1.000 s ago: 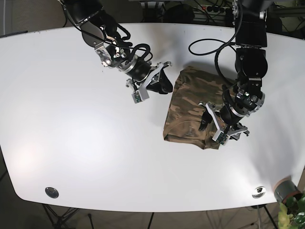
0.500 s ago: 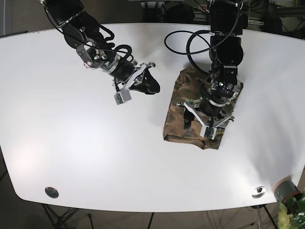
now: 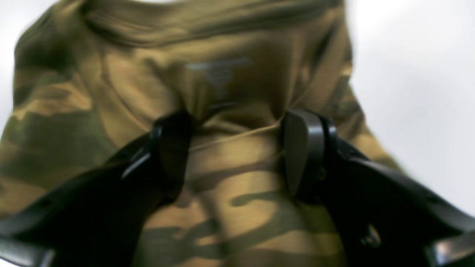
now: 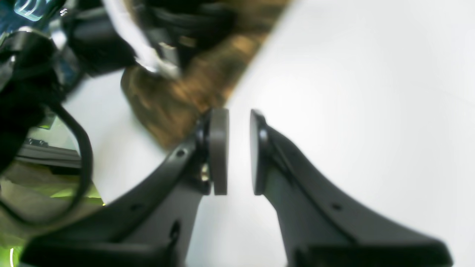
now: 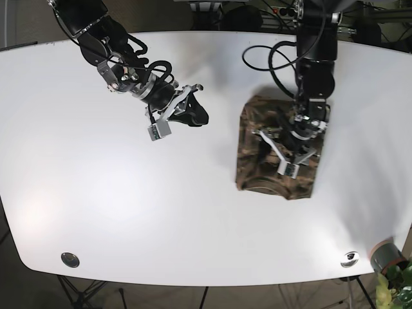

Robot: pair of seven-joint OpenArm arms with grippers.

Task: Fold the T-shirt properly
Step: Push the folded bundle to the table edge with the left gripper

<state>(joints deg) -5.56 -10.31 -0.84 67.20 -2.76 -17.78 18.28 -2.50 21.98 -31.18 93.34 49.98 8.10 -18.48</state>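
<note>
I count one shirt (image 5: 278, 150), a camouflage one, folded into a compact rectangle on the right part of the white table (image 5: 96, 193). There are two arms and two grippers. The left gripper (image 3: 237, 152) is over the shirt with its jaws partly open, and the cloth lies between and under the fingers (image 3: 302, 148); I cannot tell if they press it. The right gripper (image 4: 238, 152) hangs above bare table, well apart from the shirt, its jaws nearly together with only a thin gap and nothing between.

Two round metal discs (image 5: 70, 259) sit in the table near its front edge. Around the table I see dark floor and cables.

Compared with half a second ago, the shirt lies further right and looks squarer, and the right arm has drawn back slightly.
</note>
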